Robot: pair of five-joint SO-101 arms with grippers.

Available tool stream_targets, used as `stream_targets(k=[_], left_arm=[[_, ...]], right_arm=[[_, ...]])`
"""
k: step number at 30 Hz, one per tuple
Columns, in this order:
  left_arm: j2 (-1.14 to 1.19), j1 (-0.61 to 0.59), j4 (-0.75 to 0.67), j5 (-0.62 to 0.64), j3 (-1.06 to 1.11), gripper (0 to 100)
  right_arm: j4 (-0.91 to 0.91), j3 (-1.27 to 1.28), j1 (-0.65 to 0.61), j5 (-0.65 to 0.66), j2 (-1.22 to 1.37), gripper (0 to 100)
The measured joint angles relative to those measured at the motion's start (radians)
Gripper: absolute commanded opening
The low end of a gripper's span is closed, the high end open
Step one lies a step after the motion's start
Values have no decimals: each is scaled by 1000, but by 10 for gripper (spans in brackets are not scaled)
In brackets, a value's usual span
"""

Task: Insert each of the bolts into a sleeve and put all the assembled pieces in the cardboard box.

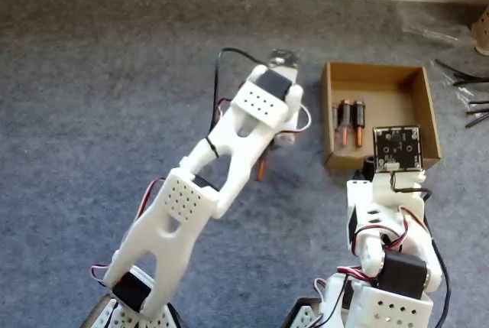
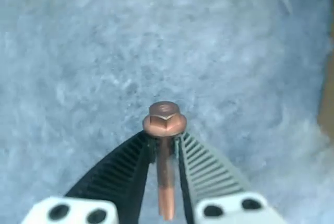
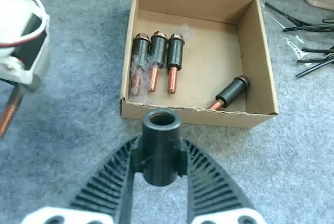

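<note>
**Operator:** Report the work surface and the container.

**Unit:** The grey carpeted table (image 1: 92, 76) lies under both my grippers. The cardboard box (image 3: 198, 115) stands open-topped directly ahead of my right gripper (image 3: 160, 153). Its near wall is just beyond my fingertips.

**Operator:** Report the box contents.

**Unit:** The box holds four items, each a bolt seated in a sleeve. Three assembled pieces (image 3: 154, 62) lie side by side against the wall on my left gripper's side. Their heads point away from my right gripper and their threaded ends point toward it. The fourth piece (image 3: 229, 92) lies apart from them at an angle, close to the near wall.

**Operator:** Report gripper status.

**Unit:** My right gripper is clamped on a black sleeve (image 3: 162, 130), with the open bore facing my wrist camera. My left gripper (image 2: 164, 140) is clamped on a copper bolt (image 2: 165, 119). The flanged hex head sits just past my fingertips, and the shank runs back between the fingers. This gripper hangs over the table to the left of the box, apart from it.
</note>
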Motion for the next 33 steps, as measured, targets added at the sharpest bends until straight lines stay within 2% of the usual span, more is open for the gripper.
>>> stream_targets(k=[8,14,16,27,33], left_arm=[[2,3,11,-72,89,5],[2,3,17,-324,138,5],[2,3,17,-367,140,5],[2,-52,17,-396,140,5],[-106,-94,20,-448,175,5]], right_arm=[[0,0,0,0,0,5],[0,0,-110,0,0,5],[0,0,-130,0,0,5],[-44,51,-133,0,2,5],[-180,172,-141,0,2,5]])
